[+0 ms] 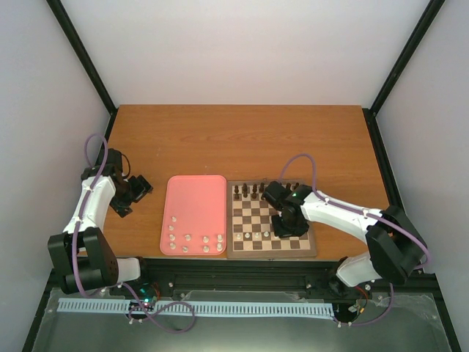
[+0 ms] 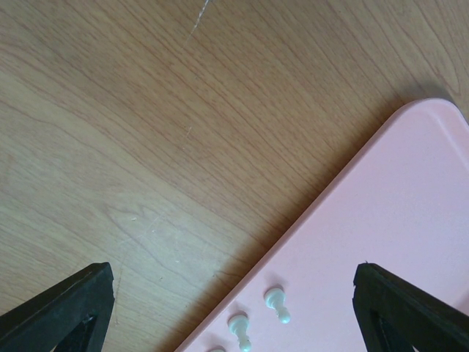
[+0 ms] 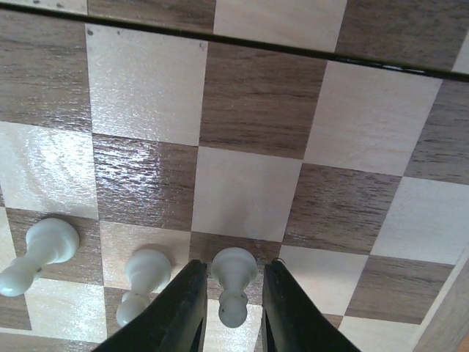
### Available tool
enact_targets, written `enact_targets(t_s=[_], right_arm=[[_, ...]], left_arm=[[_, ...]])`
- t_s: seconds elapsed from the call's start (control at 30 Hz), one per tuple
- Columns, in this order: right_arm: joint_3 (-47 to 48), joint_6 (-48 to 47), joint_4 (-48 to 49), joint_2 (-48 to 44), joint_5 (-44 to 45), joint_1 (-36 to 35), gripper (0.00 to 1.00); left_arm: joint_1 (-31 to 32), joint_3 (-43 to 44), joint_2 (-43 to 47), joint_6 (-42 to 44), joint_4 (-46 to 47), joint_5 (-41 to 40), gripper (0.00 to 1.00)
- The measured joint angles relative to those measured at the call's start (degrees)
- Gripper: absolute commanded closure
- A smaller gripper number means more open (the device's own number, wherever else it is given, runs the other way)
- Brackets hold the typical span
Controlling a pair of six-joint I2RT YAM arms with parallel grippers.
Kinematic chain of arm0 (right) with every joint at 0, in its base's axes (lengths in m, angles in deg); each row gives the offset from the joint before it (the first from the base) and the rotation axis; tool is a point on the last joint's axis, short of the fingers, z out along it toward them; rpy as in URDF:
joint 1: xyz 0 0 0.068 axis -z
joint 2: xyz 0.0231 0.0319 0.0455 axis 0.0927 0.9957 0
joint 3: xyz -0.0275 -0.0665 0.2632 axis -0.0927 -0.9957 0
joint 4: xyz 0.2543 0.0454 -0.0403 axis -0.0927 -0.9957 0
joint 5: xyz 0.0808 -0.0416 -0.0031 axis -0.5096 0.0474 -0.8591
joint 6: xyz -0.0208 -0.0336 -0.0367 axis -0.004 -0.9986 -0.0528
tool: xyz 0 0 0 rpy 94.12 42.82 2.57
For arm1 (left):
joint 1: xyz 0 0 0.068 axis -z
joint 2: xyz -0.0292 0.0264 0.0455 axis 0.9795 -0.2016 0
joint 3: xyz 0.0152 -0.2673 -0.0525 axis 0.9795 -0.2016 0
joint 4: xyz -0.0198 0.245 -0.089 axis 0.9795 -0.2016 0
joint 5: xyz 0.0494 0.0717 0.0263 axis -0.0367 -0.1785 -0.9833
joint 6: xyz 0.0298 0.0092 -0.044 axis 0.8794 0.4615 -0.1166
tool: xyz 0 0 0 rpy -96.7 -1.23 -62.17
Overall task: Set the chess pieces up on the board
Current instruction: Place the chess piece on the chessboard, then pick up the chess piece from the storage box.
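Observation:
The wooden board [image 1: 253, 220] lies right of centre. My right gripper [image 1: 284, 229] hovers low over its near rows. In the right wrist view its fingers [image 3: 187, 315] stand on either side of an upright white pawn [image 3: 234, 271] with a thin gap on each side, so the gripper [image 3: 233, 293] is open around it. Two more white pawns [image 3: 146, 268] stand to its left on the board [image 3: 249, 95]. Several white pieces [image 1: 187, 238] stand on the near end of the pink tray [image 1: 194, 198]. My left gripper [image 1: 139, 189] is open and empty left of the tray.
Dark brown pieces [image 1: 249, 192] line the board's far rows. In the left wrist view the gripper [image 2: 234, 308] hangs beside the tray's edge [image 2: 396, 213], where two white pawns [image 2: 277, 302] show. Bare wooden table [image 1: 242, 139] lies beyond.

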Motion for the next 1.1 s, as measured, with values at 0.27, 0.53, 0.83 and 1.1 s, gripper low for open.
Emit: enact_targets(t_s=[0.27,0.53,0.83,1.1], right_arm=[[0.8,0.1,-0.6,0.0,1.1,0.0,0.71],[4.9,0.2,-2.2,0.1,4.0,0.0,0.68],[22.9,-3.8,-4.0,7.8,7.3,-3.8,0.55],[43.7,-10.1,1.7,24.7,1.5,-10.7,0.53]], left_arm=[[0.0,0.0,0.0,0.0,0.0,0.0,0.00],[0.0,0.0,0.0,0.0,0.1,0.0,0.00],[0.0,0.0,-0.3,0.0,0.1,0.6,0.00],[0.0,0.0,-1.0,0.0,0.2,0.8,0.00]])
